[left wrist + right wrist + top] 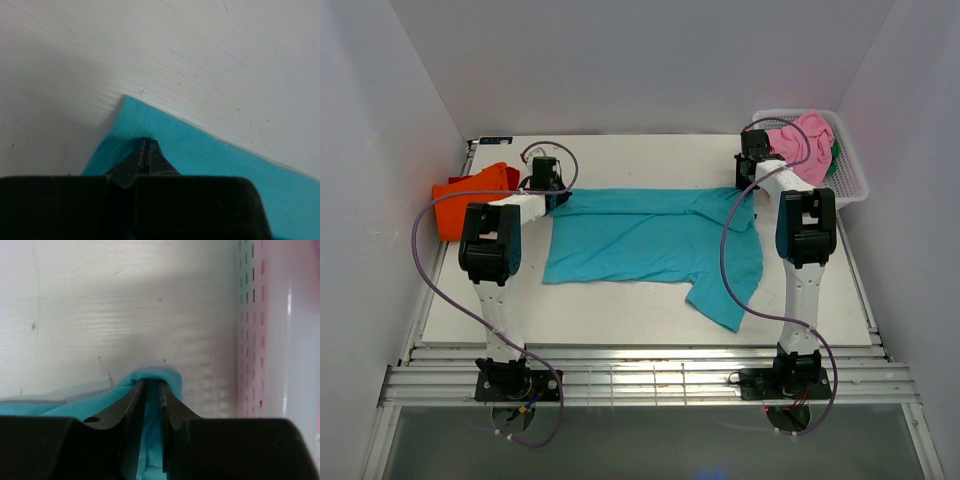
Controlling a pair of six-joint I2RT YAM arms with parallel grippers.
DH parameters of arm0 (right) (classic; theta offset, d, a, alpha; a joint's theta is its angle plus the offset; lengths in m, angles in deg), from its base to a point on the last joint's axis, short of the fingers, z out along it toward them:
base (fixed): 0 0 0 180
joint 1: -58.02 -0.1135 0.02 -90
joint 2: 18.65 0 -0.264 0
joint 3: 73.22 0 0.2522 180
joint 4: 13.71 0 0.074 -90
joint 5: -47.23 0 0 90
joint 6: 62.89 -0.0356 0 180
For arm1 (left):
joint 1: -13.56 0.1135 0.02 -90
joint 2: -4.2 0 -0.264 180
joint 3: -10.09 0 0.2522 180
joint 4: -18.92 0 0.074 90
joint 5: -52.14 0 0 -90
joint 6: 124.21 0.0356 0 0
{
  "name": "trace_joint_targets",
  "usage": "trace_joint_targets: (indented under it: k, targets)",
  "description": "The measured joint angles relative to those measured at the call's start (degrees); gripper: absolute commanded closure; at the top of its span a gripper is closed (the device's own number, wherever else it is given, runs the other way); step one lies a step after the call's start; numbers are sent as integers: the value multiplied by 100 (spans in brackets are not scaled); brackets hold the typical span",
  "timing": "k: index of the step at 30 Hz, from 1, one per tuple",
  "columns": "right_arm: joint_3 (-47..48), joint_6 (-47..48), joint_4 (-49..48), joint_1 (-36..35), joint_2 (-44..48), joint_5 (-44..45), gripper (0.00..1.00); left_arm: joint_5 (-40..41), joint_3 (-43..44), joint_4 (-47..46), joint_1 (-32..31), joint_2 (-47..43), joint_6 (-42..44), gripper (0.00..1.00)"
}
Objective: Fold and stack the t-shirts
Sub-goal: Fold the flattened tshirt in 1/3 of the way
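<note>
Both arms pinching the far edge of the teal soft-cloth short-sleeved t-shirt (640, 245), which lies flat on the white table (620, 315).
Near side of it: one sleeve trails toward the arm bases. Left gripper (145, 149) is closed tight on its far-left corner. Right gripper (152, 386) fingers are narrow, with cloth bunched between them at far-right. Left of it: crumpled bright orange t-shirt (470, 198). Past its right end: white plastic lattice basket (855, 185) holding pink t-shirt (807, 145) and green cloth (835, 155).

Teal t-shirt (640, 238) matt cloth; table (620, 310) scuffed matt white; basket (848, 172) perforated plastic.
</note>
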Motion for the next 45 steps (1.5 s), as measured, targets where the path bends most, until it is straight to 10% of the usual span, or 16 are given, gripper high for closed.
trace_joint_targets:
  k: [13, 22, 45]
  targets:
    - [-1467, 52, -1541, -48, 2092, -1843, 69, -85, 179, -415, -42, -35, 562, 51]
    - [-1189, -4, -1471, -330, 1233, -2498, 61, -111, -533, -501, -278, -979, 610, 27]
    - [-918, 164, -776, -872, 638, -2111, 59, -70, -2052, -393, -553, -2776, 337, 20]
